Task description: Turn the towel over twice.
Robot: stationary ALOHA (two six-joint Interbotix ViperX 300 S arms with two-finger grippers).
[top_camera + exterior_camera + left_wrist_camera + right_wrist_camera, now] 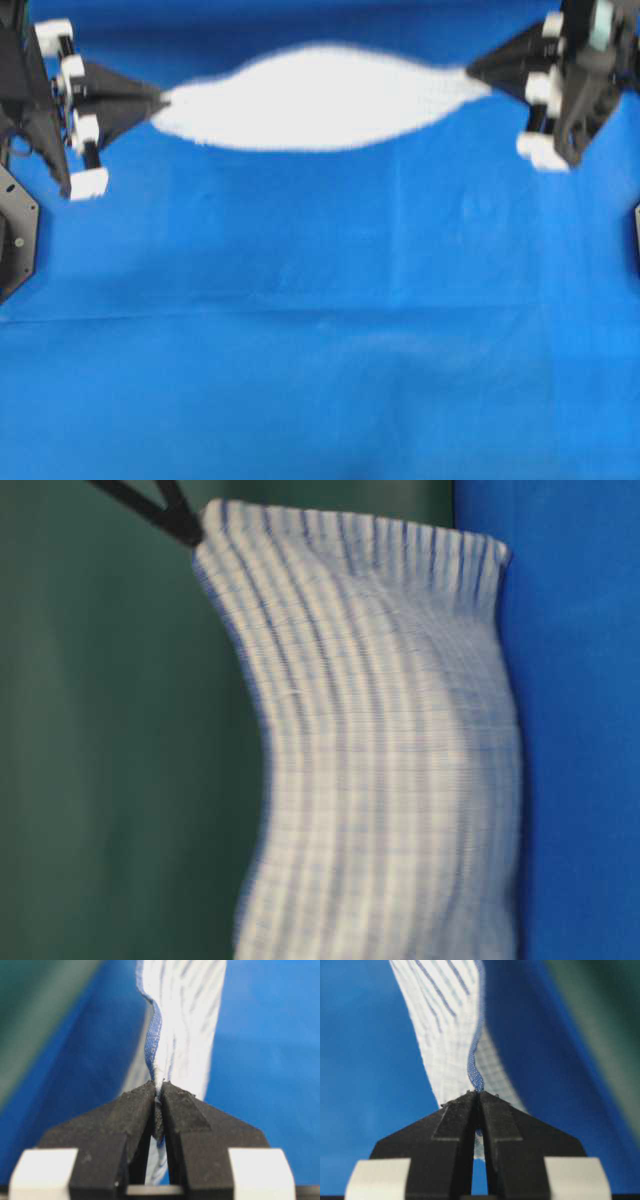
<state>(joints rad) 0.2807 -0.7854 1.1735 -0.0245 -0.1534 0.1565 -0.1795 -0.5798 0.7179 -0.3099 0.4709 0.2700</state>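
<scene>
white striped towel [320, 98] hangs stretched above the blue tablecloth [320, 330], left gripper [160, 98] and right gripper [475, 75] each clamped on one end.

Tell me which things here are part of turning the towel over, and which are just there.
Part of the job:
- towel, stretched between both grippers
- left gripper, shut on one end
- right gripper, shut on the other end

Just there:
- blue tablecloth
</scene>
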